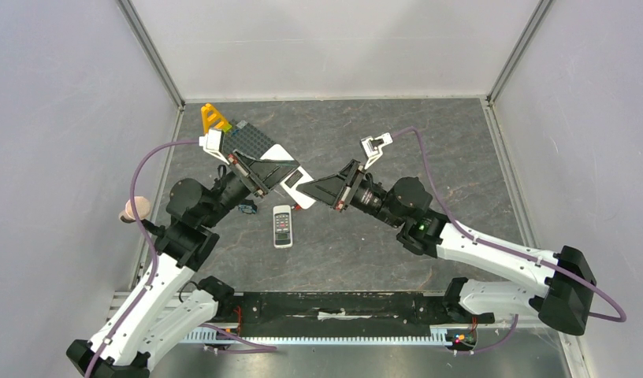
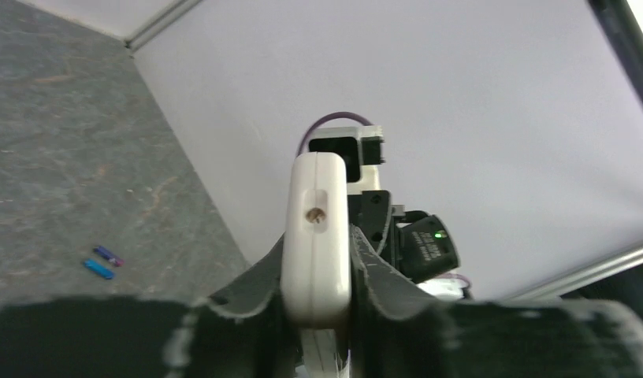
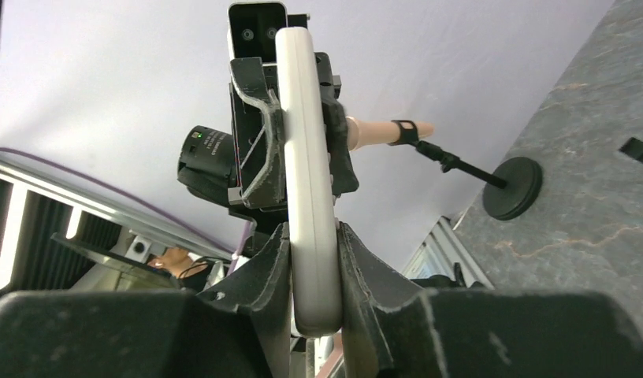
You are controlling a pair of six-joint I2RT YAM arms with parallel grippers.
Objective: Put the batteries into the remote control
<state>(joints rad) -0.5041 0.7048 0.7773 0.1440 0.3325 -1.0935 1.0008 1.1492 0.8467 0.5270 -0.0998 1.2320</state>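
A long white remote (image 1: 293,179) is held above the table between both grippers. My left gripper (image 1: 280,175) is shut on one end of it; in the left wrist view the remote (image 2: 317,228) stands edge-on between the fingers. My right gripper (image 1: 309,189) is shut on the other end, and the remote (image 3: 306,173) is also edge-on there. The blue-purple batteries (image 2: 103,262) lie on the table, but are hidden in the top view (image 1: 246,208) by the right arm. I cannot make out the red-orange pair. A smaller white remote (image 1: 282,226) lies flat with its buttons up.
A dark grey plate (image 1: 251,143) and a yellow piece (image 1: 215,118) sit at the back left. A peach-coloured knob on a stand with a black round base (image 3: 515,187) stands at the table's left edge (image 1: 135,209). Grey walls close in three sides.
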